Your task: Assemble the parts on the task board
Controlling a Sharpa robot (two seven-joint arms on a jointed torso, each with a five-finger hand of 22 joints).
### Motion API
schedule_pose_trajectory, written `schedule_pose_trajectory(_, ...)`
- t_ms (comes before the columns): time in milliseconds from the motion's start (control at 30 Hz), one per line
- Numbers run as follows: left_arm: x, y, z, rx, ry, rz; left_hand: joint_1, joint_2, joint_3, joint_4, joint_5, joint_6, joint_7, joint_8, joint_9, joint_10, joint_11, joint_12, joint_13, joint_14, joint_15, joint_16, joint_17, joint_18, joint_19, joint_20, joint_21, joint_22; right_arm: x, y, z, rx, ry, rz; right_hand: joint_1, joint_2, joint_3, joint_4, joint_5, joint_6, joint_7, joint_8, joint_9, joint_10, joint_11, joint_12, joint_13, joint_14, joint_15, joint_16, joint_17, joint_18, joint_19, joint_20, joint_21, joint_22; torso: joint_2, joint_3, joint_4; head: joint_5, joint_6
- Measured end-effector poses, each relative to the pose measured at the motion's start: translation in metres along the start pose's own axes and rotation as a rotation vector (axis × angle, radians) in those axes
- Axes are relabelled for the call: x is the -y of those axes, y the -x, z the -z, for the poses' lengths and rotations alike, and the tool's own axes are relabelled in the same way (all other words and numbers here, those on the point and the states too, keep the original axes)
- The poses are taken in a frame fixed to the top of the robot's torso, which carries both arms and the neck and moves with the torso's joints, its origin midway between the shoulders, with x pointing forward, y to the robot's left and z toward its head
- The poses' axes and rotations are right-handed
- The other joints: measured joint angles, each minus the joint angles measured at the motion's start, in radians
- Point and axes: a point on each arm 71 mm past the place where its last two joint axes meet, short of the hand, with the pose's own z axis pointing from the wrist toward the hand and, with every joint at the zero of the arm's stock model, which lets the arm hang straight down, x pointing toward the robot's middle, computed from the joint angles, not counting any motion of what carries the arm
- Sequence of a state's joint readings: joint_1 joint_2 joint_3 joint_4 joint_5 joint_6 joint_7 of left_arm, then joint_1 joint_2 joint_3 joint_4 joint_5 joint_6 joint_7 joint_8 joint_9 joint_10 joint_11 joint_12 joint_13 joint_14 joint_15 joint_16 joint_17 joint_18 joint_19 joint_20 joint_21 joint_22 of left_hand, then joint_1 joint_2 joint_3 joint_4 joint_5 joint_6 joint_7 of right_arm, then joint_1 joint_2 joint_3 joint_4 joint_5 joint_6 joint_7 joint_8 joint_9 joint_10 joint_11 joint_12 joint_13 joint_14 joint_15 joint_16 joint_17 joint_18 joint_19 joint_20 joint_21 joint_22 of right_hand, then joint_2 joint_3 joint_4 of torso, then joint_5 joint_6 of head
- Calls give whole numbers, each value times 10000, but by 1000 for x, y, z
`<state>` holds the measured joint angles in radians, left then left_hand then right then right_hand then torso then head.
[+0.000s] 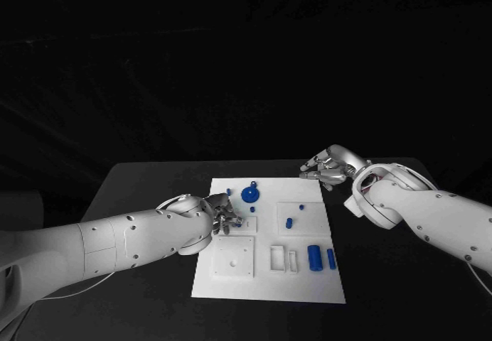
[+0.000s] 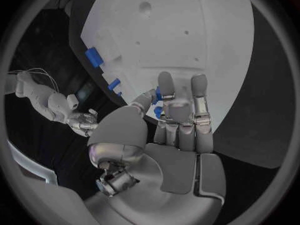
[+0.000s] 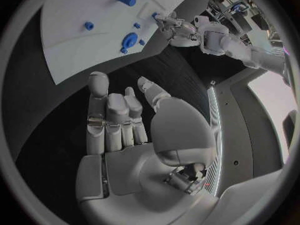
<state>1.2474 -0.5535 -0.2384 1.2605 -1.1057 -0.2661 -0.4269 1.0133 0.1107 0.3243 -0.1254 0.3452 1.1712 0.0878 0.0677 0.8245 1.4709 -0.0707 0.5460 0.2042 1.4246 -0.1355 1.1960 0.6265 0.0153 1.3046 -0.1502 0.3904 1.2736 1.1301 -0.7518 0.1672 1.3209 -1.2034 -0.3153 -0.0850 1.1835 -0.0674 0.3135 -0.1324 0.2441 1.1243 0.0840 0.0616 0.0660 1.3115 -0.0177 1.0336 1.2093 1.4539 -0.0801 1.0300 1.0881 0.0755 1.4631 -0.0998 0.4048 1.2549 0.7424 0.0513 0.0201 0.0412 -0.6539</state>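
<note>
Nearest the head camera, the white board (image 1: 269,284) lies on the black counter (image 1: 153,177), carrying several small blue parts: a cylinder (image 1: 315,257) and a slimmer bar (image 1: 331,258) at its near right, a round disc with a stem (image 1: 249,193) toward the far side. These look like light, rigid plastic pieces, smooth and likely slippery, so each is best pinched across its sides. The left robot hand (image 1: 224,215) hovers low over the board's left-middle; in the left wrist view its fingertips (image 2: 165,80) curl around a small blue piece (image 2: 158,110), though whether they really grip it I cannot tell. The right robot hand (image 1: 326,168) hangs released at the board's far right corner, fingers loosely apart, holding nothing.
</note>
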Motion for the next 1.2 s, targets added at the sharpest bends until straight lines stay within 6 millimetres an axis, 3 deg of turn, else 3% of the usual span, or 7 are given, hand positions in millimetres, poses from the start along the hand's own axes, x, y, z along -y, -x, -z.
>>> schedule_pose_trajectory(767, 0, 0, 1, -10, -26, 1, 29, -29, -17, 16, -56, 1, -1, -30, -129, 14, 14, 0, -19, -8, 16, -72, -166, 0, 70, -1, -180, 134, 0, -2, 0, -98, 6, -9, 0, 0, -29, 29, 38, 1, -1, 0, 0, -35, 35, 0, -20, 0, 0, 0, -17, 0, 0, 0, 0, -29, 5, -2, 0, -41, 18)
schedule_pose_trajectory(1200, -3, 6, 6, 957, -488, 489, 79, -79, -55, 29, 3, 2, -1, -8, -142, 14, 15, 0, -18, -7, 22, -72, -74, 0, 143, -1, -216, 261, 2, -1, 0, -84, -31, 0, 1, 0, -28, 28, 38, 1, -1, 0, 0, -35, 35, 0, -19, 0, 0, 0, -17, 0, 0, 0, 0, -28, 6, -8, 9, -75, -21)
